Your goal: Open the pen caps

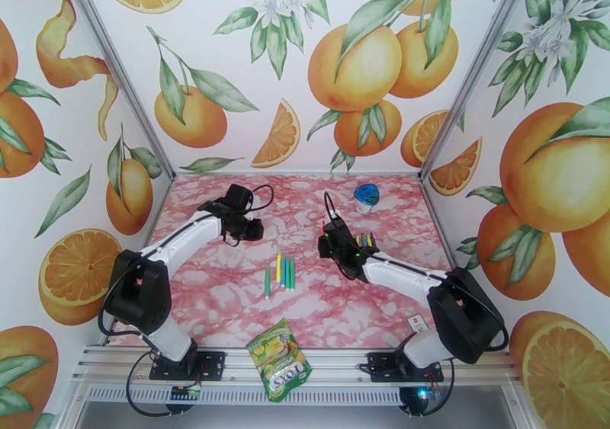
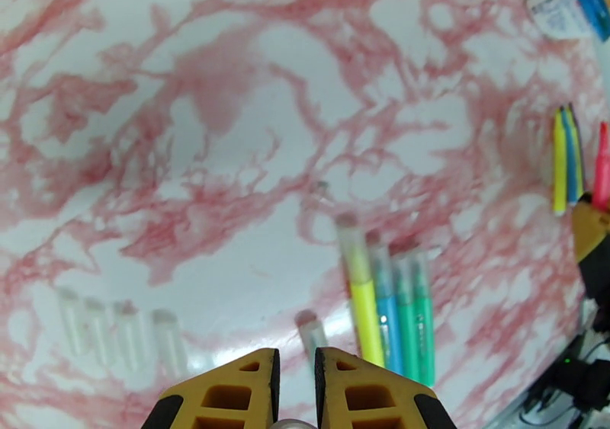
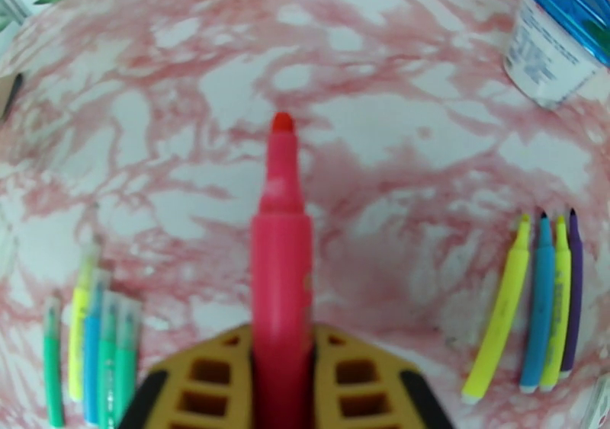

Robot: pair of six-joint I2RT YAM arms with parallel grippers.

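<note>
— Pink-veined marble table (image 1: 221,301), pens in two lots. How did the right gripper (image 3: 282,331) stand?
— Over the middle of the table, clamped on a red pen (image 3: 281,270). The pen stuck out forward between the fingers, its felt tip bare and pointing away from the arm.
— And the left gripper (image 2: 296,356)?
— Its fingers sat nearly together, with only a thin slit between them. Something pale and rounded showed at the bottom of that slit; I couldn't tell what it was.
— The caps?
— Clear ones. Four loose caps (image 2: 128,335) lay side by side on the table, off to the left in the left wrist view. Four capped pens (image 1: 287,270), yellow, blue and two green, lay in a tight row at the table's centre, each with its clear cap on. One more green pen (image 1: 267,282) lay just beside them, capped too.
— Any bare ones?
— Four uncapped pens (image 3: 534,308), yellow, blue, yellow-green and purple, lay together just beside the right gripper.
— Anything else?
— A blue-lidded container (image 1: 367,196) stood near the far edge, and a snack packet (image 1: 280,360) lay at the near edge, between the arm bases.
</note>
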